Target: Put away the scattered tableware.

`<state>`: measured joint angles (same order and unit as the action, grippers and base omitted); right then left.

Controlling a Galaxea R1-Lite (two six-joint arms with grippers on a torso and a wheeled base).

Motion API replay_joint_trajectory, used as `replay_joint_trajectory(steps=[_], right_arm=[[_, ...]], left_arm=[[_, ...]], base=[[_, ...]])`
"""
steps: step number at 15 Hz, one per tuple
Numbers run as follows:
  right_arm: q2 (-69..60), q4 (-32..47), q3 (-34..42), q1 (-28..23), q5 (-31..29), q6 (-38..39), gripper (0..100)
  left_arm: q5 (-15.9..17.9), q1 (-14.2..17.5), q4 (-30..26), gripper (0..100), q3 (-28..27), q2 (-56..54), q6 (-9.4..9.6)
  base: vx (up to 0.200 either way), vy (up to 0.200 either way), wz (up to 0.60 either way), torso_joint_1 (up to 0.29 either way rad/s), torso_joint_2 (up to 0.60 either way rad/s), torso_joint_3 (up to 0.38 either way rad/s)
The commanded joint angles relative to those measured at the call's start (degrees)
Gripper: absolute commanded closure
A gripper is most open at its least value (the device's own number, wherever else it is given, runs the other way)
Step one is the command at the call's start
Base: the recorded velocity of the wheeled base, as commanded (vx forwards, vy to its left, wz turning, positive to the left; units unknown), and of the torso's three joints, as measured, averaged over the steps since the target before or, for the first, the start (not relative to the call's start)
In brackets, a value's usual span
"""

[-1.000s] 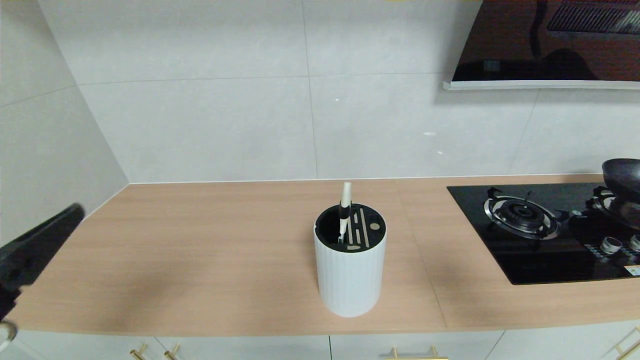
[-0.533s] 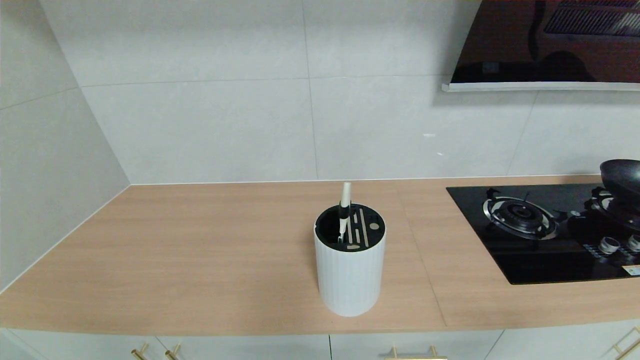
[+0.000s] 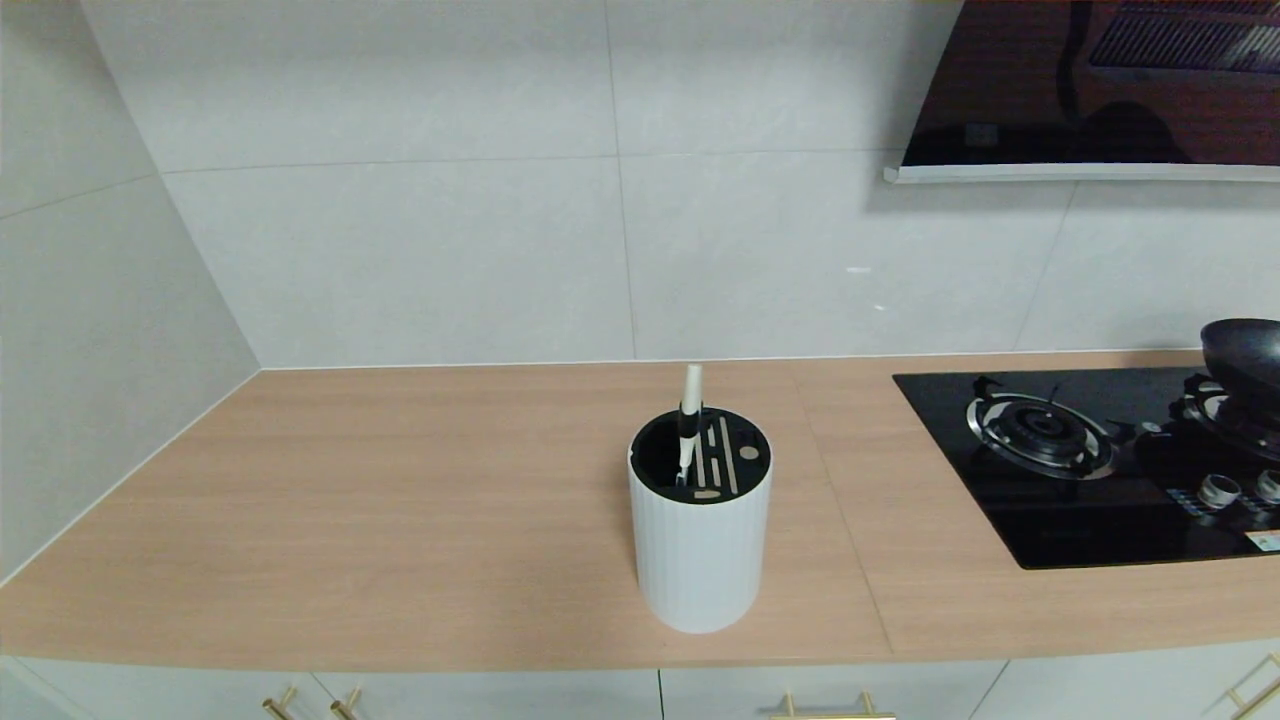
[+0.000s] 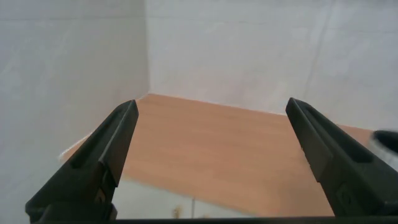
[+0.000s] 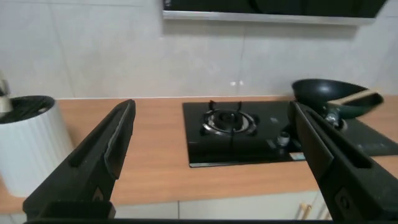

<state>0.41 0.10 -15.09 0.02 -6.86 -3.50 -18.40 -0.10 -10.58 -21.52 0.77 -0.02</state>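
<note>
Now, both your left gripper [image 4: 211,107] and right gripper [image 5: 212,107] gape wide and carry nothing. The utensil [image 3: 689,420] stands in the white holder [image 3: 700,560] on the counter [image 3: 400,520], with the hob [image 3: 1060,520] at its three o'clock. Swing either arm in low and you risk toppling that holder.
</note>
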Motion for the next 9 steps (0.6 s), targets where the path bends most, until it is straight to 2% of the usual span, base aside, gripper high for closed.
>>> replay_joint_trajectory(steps=[1, 3, 5, 7, 9], right_arm=[[-0.4, -5.8, 9.3, 0.0, 1.6, 1.0, 0], [-0.4, -9.9, 15.1, 0.0, 4.6, 0.9, 0], [-0.4, -7.4, 15.1, 0.0, 6.3, 1.1, 0], [-0.4, -3.3, 15.1, 0.0, 7.3, 1.2, 0], [-0.4, -2.8, 15.1, 0.0, 7.4, 1.2, 0]], left_arm=[[2.0, 0.3, 1.1, 0, 8.5, -0.7, -0.24], [7.1, 0.3, 6.4, 0, 16.4, -0.7, -0.15], [10.3, 0.3, 12.4, 0, 21.5, -0.8, -0.15], [13.0, 0.3, 12.3, 0, 21.5, -0.8, 0.02], [17.2, 0.3, 10.6, 0, 21.5, -0.7, 0.38]], base=[[0.000, 0.000, 0.00, 0.000, 0.00, 0.000], [0.000, 0.000, 0.00, 0.000, 0.00, 0.000], [0.000, 0.000, 0.00, 0.000, 0.00, 0.000], [0.000, 0.000, 0.00, 0.000, 0.00, 0.000], [0.000, 0.000, 0.00, 0.000, 0.00, 0.000]])
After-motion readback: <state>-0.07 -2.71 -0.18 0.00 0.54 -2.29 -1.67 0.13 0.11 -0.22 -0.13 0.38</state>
